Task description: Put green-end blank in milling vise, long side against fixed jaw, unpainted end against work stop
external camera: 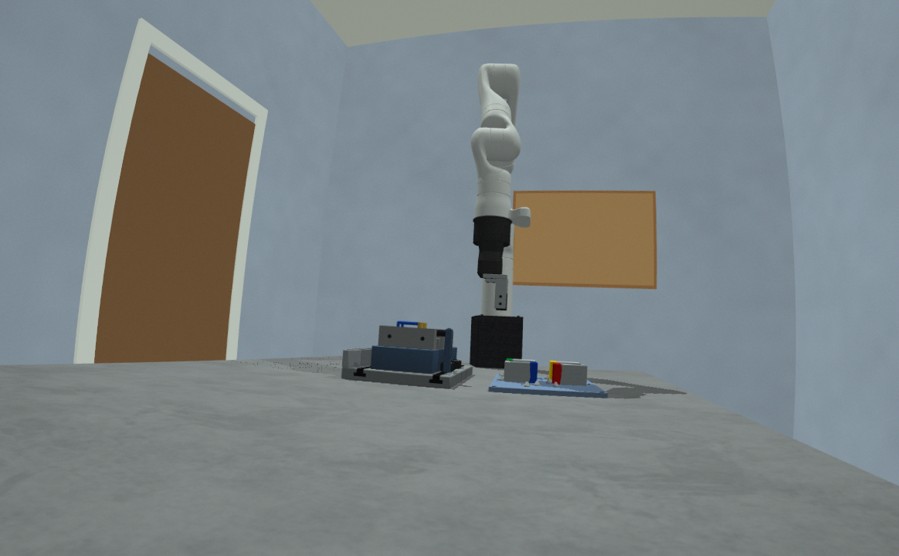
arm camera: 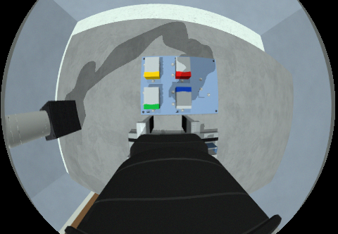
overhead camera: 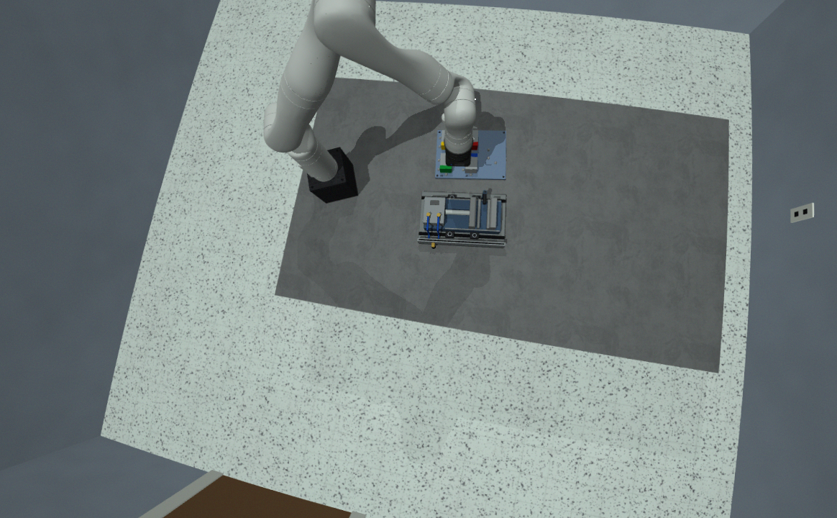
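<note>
The blank with the green end (arm camera: 151, 98) lies flat on the light blue plate (arm camera: 179, 84), at the plate's near left in the wrist view. In the overhead view only its green end (overhead camera: 446, 168) shows beside my wrist. My gripper (arm camera: 167, 121) is open and empty. It hangs high above the plate (external camera: 548, 387), fingers pointing down, as the side view (external camera: 495, 293) shows. The milling vise (overhead camera: 463, 219) stands next to the plate, with empty jaws. Its blue hoses (overhead camera: 434, 223) are on the left block, and the dark work stop (overhead camera: 485, 193) is near the right block.
Three other blanks lie on the plate: yellow end (arm camera: 152, 68), red end (arm camera: 183, 67), blue end (arm camera: 183, 98). The arm's black base (overhead camera: 332, 175) stands left of the plate. The vise (external camera: 408, 356) rises higher than the blanks.
</note>
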